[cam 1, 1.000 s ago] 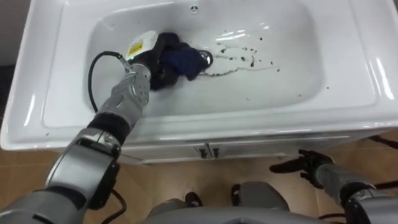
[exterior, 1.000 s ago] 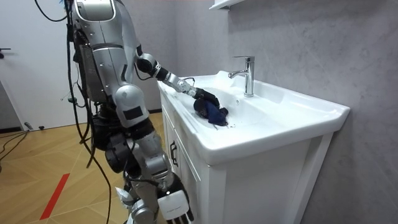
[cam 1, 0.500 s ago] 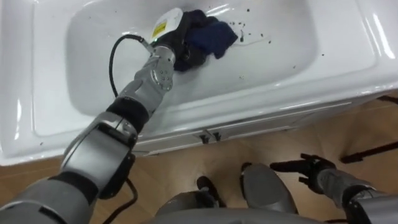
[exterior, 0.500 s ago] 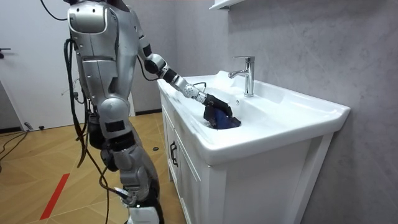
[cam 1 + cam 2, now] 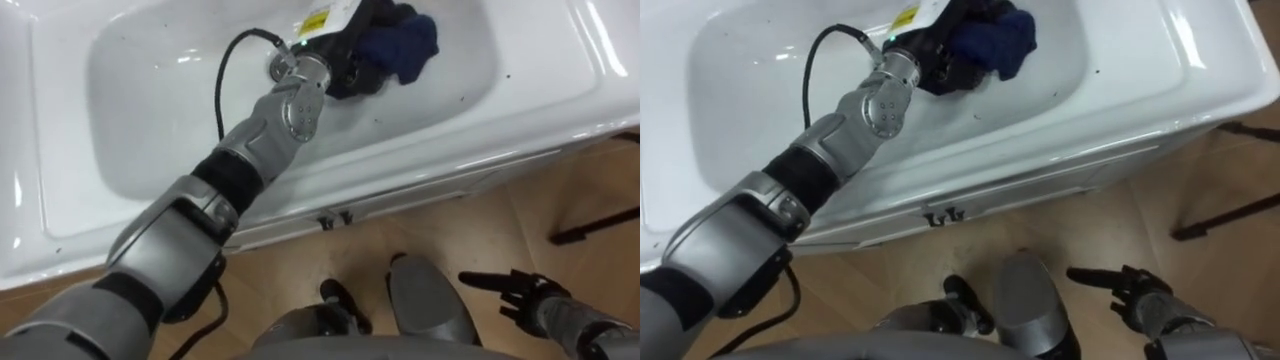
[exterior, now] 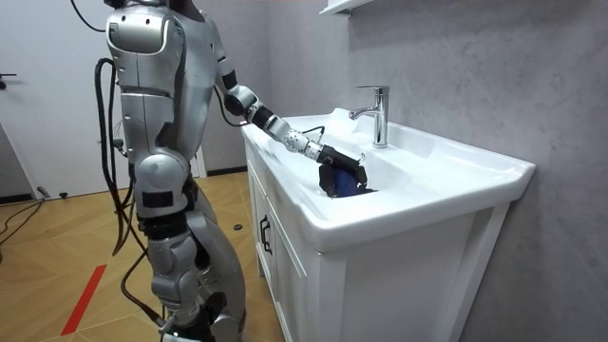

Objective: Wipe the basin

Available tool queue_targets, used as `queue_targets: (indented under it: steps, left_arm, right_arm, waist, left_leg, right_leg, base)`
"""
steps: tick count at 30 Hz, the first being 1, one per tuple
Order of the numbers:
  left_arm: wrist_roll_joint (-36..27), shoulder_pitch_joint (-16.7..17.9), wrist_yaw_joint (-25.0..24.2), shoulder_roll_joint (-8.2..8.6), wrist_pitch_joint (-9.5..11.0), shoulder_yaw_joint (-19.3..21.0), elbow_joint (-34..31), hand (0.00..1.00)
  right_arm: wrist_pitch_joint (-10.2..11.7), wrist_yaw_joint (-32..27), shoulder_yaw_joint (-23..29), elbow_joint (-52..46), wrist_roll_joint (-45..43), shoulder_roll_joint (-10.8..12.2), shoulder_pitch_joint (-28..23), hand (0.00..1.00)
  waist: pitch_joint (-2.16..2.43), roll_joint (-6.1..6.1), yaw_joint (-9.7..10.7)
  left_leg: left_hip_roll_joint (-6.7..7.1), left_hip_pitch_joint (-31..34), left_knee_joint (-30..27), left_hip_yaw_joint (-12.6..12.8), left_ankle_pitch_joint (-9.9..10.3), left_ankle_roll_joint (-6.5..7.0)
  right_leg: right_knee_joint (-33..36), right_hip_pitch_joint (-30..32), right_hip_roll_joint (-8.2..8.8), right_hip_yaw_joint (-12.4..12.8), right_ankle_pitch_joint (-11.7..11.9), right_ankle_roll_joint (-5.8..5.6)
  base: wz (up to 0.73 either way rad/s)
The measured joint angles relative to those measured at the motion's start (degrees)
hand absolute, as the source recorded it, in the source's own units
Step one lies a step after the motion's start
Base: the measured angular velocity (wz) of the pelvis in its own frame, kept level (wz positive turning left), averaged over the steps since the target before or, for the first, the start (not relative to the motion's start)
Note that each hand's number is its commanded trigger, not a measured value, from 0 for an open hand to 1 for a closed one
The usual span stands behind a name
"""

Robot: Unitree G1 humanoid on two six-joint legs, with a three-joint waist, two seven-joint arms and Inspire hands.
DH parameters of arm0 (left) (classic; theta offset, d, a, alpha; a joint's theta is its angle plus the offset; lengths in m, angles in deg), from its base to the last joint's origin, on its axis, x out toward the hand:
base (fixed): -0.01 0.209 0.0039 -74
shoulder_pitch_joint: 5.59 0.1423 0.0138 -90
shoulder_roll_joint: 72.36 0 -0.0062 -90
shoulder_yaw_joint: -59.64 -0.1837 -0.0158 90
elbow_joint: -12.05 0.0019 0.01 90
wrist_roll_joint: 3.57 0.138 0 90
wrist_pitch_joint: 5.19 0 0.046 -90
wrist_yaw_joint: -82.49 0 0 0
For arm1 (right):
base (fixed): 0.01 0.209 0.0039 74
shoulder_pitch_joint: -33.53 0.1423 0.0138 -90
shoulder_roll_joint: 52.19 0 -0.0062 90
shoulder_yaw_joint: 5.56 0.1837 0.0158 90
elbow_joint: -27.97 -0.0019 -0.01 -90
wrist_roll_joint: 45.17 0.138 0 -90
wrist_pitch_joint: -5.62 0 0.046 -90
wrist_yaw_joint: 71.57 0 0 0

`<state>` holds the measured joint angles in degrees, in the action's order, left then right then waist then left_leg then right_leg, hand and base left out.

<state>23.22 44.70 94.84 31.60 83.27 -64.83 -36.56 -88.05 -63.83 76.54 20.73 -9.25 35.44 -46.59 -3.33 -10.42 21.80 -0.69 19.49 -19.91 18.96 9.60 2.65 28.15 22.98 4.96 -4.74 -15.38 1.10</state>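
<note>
The left hand (image 5: 343, 58) reaches into the white basin (image 5: 150, 110) toward 12 o'clock, its fingers curled into the bunched dark blue cloth (image 5: 402, 42). The cloth lies on the basin floor, touching the fingers on their 3 o'clock side. The right hand (image 5: 522, 291) hangs below the counter at 5 o'clock, fingers spread and holding nothing.

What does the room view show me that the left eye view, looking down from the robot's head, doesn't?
The room view adds the chrome faucet at the basin's back, the grey wall behind it, and much of the robot standing before the basin. The left eye view adds the right hand, open, low above the wooden floor. Both share the left hand gripping a dark blue cloth inside the white ceramic basin.
</note>
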Motion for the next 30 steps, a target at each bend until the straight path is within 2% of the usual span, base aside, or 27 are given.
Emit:
queue_targets:
  steps: [3, 4, 15, 16, 18, 23, 25, 26, 30]
  left_arm:
    - [2.1, -0.2, 0.1, 0.18, -0.3, -0.4, -2.2, 1.00]
    - [2.5, -0.5, 0.6, 0.36, -0.3, -0.9, -2.2, 1.00]
    - [2.6, -0.8, 3.1, 0.46, -0.3, -1.4, -2.4, 1.00]
    - [2.7, -0.8, 3.3, 0.45, -0.3, -1.7, -2.4, 1.00]
    - [2.7, -0.7, 3.6, 0.26, -0.2, -1.8, -2.3, 1.00]
    - [2.6, -0.8, 5.3, 0.75, 1.8, -1.8, 1.2, 1.00]
    - [2.7, -0.9, 6.8, 0.51, 3.6, -1.3, 4.7, 1.00]
    - [2.6, -0.9, 7.8, 0.57, 4.4, -1.2, 6.5, 1.00]
    - [2.6, -0.8, 9.5, 0.46, 5.3, -1.1, 10.7, 1.00]
  right_arm:
    - [0.1, 0.5, -0.7, -0.1, 0.2, -0.1, -0.4, 0.00]
    - [0.1, 0.6, -1.2, -0.2, 0.1, 0.0, -0.6, 0.00]
    - [0.5, 1.1, -2.2, -0.3, 0.2, -0.1, -0.4, 0.00]
    - [0.5, 1.1, -2.1, -0.3, 0.1, -0.1, -0.4, 0.00]
    - [0.5, 1.1, -2.1, -0.3, -0.4, -0.1, -0.4, 0.00]
    - [-0.3, 0.5, -2.1, -1.2, -1.2, -0.4, -0.9, 0.00]
    - [-1.4, -0.2, -2.1, -2.5, -1.3, -0.6, -1.1, 0.00]
    - [-1.6, -0.5, -2.1, -2.8, -1.4, -0.7, -1.0, 0.00]
    - [-2.8, -1.2, -2.1, -5.0, -2.8, -1.1, -1.0, 0.00]
  waist:
    - [-0.03, -0.05, 0.0]
    - [-0.04, -0.06, 0.0]
    - [0.00, -0.11, 0.0]
    - [-0.24, 0.22, 0.0]
    - [-0.32, 0.33, 0.0]
    - [-0.66, 0.83, 0.0]
    - [-0.96, 1.36, 0.1]
    - [-0.98, 1.50, 0.1]
    - [-0.91, 1.75, 0.1]
  left_leg:
    - [-0.20, 0.7, -1.0, 0.1, 0.3, 0.45]
    - [-0.57, 0.8, -1.4, 0.8, 0.5, 0.79]
    - [-0.71, 1.9, -1.6, 1.4, 0.7, 1.02]
    - [-0.67, 1.8, -1.5, 1.4, 0.7, 1.03]
    - [-0.67, 1.8, -1.5, 1.5, 0.7, 1.03]
    - [-0.62, 1.7, -1.5, 1.6, 0.7, 1.03]
    - [-0.58, 1.7, -2.0, 1.6, 0.7, 1.04]
    - [-0.59, 1.6, -2.0, 1.8, 0.7, 1.04]
    - [-0.67, 0.7, -1.8, 2.3, 0.7, 1.04]
  right_leg:
    - [0.7, 0.3, 0.02, 0.0, -0.4, 0.10]
    - [0.8, 0.4, -0.07, -0.1, -0.5, 0.18]
    - [2.3, 2.2, 0.00, -0.1, -0.7, 0.33]
    - [2.5, 2.2, 0.07, 0.0, -0.7, 0.33]
    - [2.6, 2.3, 0.07, 0.0, -0.8, 0.36]
    - [2.9, 2.2, 0.13, 0.1, -0.8, 0.40]
    - [3.5, 2.2, 0.28, 0.2, -1.0, 0.43]
    - [3.6, 2.2, 0.28, 0.2, -1.0, 0.43]
    - [3.7, 1.7, 0.40, -0.1, -1.2, 0.57]
  base:
    - [0.05]
    - [0.03]
    - [0.00]
    - [0.00]
    - [0.00]
    - [0.00]
    - [0.00]
    - [0.00]
    - [-0.04]
